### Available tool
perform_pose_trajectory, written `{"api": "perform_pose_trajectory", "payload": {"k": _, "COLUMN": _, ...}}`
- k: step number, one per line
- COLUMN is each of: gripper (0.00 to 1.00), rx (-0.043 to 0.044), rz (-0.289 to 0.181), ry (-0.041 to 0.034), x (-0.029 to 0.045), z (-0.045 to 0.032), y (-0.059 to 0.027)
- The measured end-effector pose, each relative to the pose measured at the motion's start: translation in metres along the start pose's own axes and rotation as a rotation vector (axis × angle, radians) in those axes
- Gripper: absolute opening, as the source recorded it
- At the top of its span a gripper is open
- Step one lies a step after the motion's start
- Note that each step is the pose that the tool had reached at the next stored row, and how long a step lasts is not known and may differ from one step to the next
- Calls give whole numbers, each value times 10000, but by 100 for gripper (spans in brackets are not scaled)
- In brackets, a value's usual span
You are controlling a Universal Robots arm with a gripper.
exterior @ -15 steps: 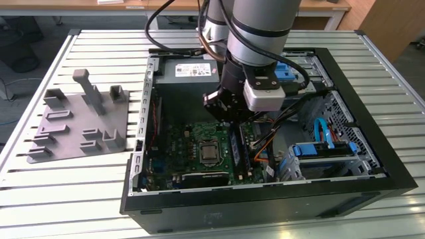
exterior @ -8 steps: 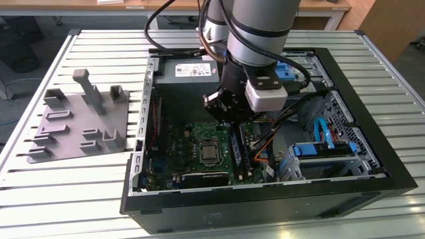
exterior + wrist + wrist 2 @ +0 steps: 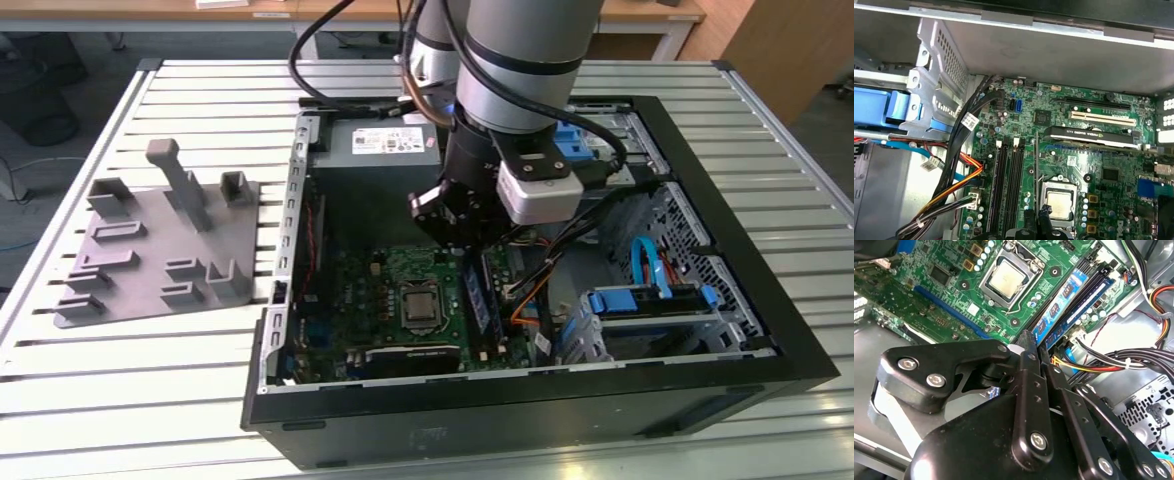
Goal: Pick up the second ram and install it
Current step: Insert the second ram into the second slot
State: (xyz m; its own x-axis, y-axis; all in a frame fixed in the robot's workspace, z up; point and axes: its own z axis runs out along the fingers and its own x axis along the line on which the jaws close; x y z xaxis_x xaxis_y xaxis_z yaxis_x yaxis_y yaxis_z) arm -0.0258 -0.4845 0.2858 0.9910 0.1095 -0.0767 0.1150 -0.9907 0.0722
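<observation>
My gripper hangs inside the open computer case, low over the green motherboard. In the second wrist view its fingers are pressed together at the tips on one end of the second ram. This is a thin blue-green stick with dark chips that reaches out over the board. In the first wrist view the ram shows edge-on as a thin line running away from the gripper. It lies between the processor socket and the long black memory slots. Another blue strip lies parallel beside the held stick.
A grey parts holder with upright posts lies on the slatted table at the exterior view's left. Bundled cables and a blue drive cage crowd the slots' side. The power supply and case walls hem the gripper in.
</observation>
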Motion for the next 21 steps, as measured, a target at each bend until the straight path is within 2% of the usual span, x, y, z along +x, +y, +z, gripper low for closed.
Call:
{"api": "perform_pose_trajectory", "payload": {"k": 6, "gripper": 14, "rx": -31, "rz": -403, "ry": 29, "x": 0, "z": 3, "y": 0}}
{"api": "perform_pose_trajectory", "payload": {"k": 12, "gripper": 14, "rx": -68, "rz": -1067, "ry": 79, "x": 0, "z": 8, "y": 0}}
{"api": "perform_pose_trajectory", "payload": {"k": 14, "gripper": 14, "rx": -5, "rz": -916, "ry": 78, "x": 1, "z": 18, "y": -3}}
{"api": "perform_pose_trajectory", "payload": {"k": 21, "gripper": 14, "rx": 114, "rz": 281, "ry": 0, "x": 4, "z": 60, "y": -5}}
